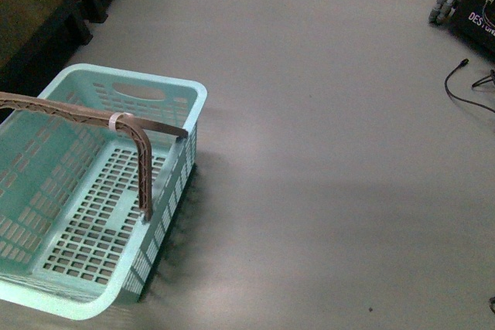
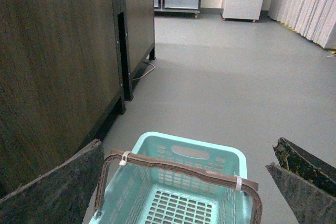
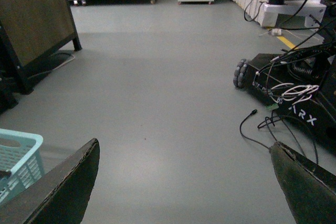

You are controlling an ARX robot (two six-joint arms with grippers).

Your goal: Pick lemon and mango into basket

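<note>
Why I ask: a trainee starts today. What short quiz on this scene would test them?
1. True or false: the turquoise basket holds a lemon.
2. The basket's brown handle is: A) raised over the basket, B) lying on the floor, C) missing.
3. Fill in: in the right wrist view, the black wheeled base bears the letters ___.
Key: 1 false; 2 A; 3 ARX.
</note>
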